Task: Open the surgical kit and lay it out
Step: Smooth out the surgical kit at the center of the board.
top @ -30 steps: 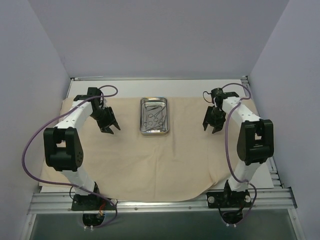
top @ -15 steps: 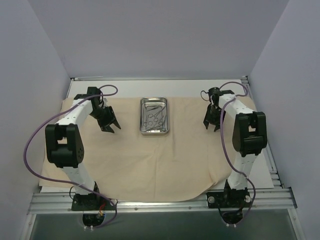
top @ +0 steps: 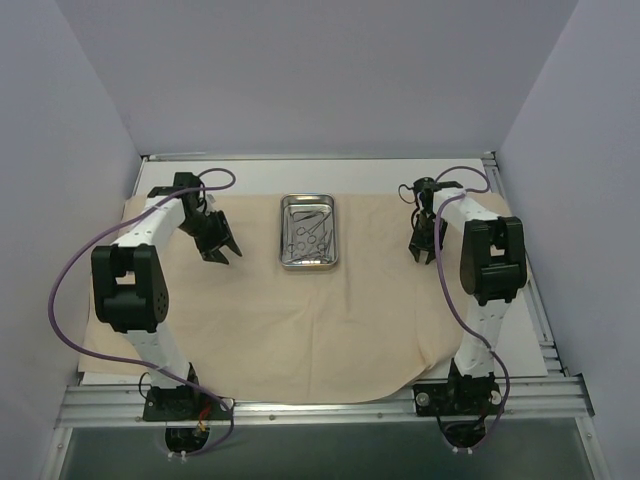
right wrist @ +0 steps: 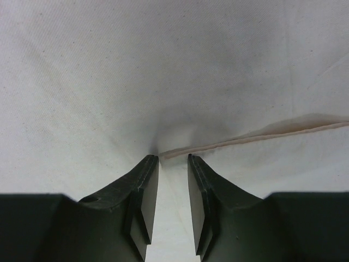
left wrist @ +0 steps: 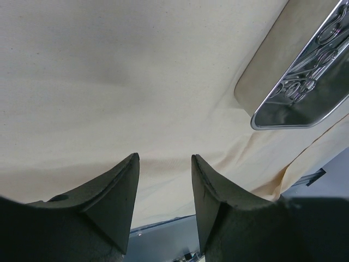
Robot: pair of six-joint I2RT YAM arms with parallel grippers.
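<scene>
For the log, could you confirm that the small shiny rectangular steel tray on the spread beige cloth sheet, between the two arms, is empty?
Not quite: the small shiny rectangular steel tray is not empty; it holds slim ring-handled metal instruments, as the top external view shows. It does sit on the spread beige cloth sheet, between the left arm and the right arm.

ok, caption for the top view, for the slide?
Left gripper and right gripper poised over the spread beige cloth, flanking the steel tray of instruments.
</scene>
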